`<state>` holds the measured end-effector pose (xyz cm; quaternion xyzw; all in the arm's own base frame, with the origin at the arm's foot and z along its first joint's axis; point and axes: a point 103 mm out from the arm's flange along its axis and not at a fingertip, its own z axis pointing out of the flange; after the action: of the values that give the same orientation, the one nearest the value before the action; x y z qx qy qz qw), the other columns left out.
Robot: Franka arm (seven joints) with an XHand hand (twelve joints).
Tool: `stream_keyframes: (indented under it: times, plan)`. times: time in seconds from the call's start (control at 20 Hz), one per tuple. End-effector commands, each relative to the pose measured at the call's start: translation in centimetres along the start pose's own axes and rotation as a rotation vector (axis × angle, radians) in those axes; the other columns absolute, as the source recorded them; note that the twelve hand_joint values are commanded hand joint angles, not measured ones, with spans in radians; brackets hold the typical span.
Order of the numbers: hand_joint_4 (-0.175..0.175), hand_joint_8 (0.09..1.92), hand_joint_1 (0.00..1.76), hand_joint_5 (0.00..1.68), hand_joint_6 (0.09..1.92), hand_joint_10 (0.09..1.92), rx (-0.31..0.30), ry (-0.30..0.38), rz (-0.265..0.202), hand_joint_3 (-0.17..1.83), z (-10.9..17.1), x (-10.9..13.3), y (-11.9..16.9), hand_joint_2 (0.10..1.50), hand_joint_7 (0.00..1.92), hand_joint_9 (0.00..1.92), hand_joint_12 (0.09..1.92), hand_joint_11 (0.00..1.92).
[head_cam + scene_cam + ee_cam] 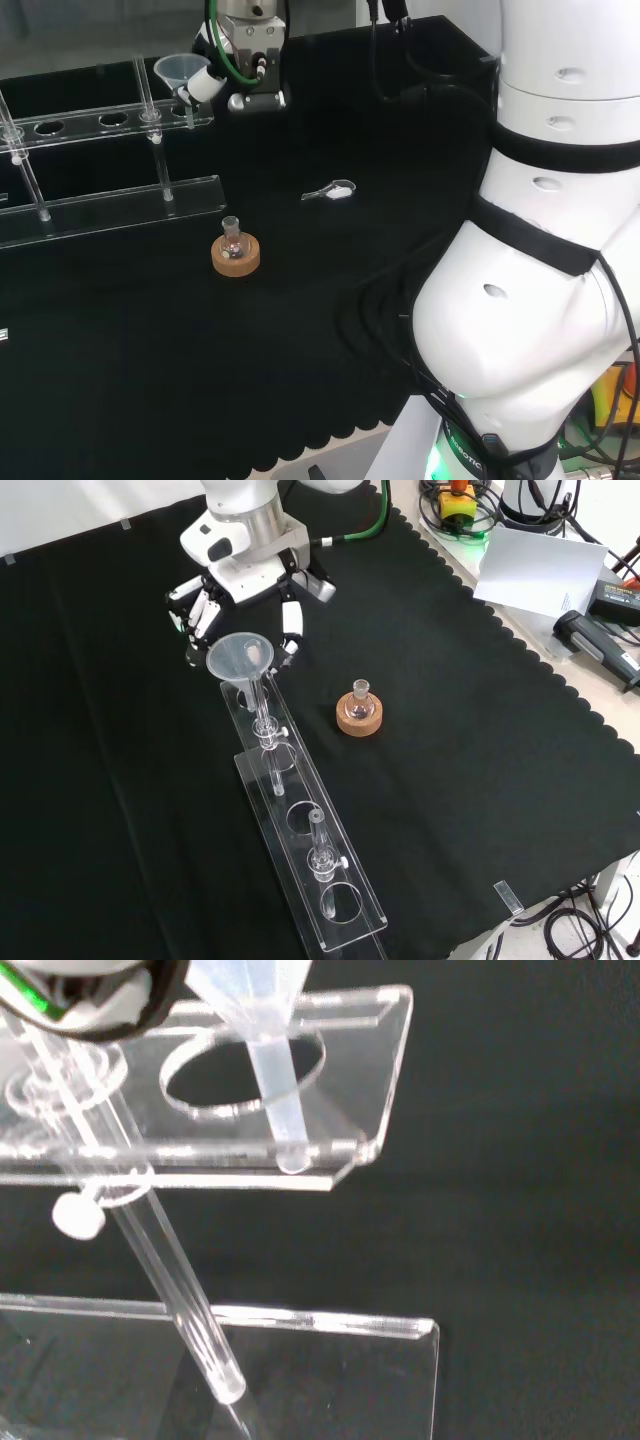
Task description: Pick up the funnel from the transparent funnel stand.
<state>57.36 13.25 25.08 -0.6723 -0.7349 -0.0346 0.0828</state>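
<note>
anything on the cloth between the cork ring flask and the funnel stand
Nothing: in the front view, bare black cloth separates the flask from the funnel stand.

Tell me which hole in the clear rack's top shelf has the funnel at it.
The end hole nearest the hand, at the far end of the funnel stand in the front view. The funnel is there; the other holes along the shelf hold none.

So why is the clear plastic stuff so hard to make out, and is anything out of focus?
Head view: the funnel stand shows mostly as pale glints on its edges against the black cloth. Wrist view: a white part of the hand is blurred, while the funnel stem is fairly crisp.
</note>
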Motion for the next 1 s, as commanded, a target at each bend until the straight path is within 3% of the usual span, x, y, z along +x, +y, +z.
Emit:
stream_keyframes:
  times: [0.05,0.5,1.0]
  plan:
    - [-0.057,0.79,0.83,0.67,0.49,0.55,-0.013,-0.023,-0.013,0.82,-1.9,-0.1,0.2,0.56,0.97,0.73,1.48,0.00]
    - [-0.057,0.80,0.83,0.66,0.52,0.55,-0.065,-0.046,-0.019,0.82,-6.0,-0.2,0.0,0.56,0.98,0.74,1.49,0.00]
    - [-0.058,0.81,0.84,0.64,0.56,0.55,-0.064,-0.068,-0.027,0.84,-6.6,-0.1,-0.3,0.55,1.01,0.75,1.50,0.00]
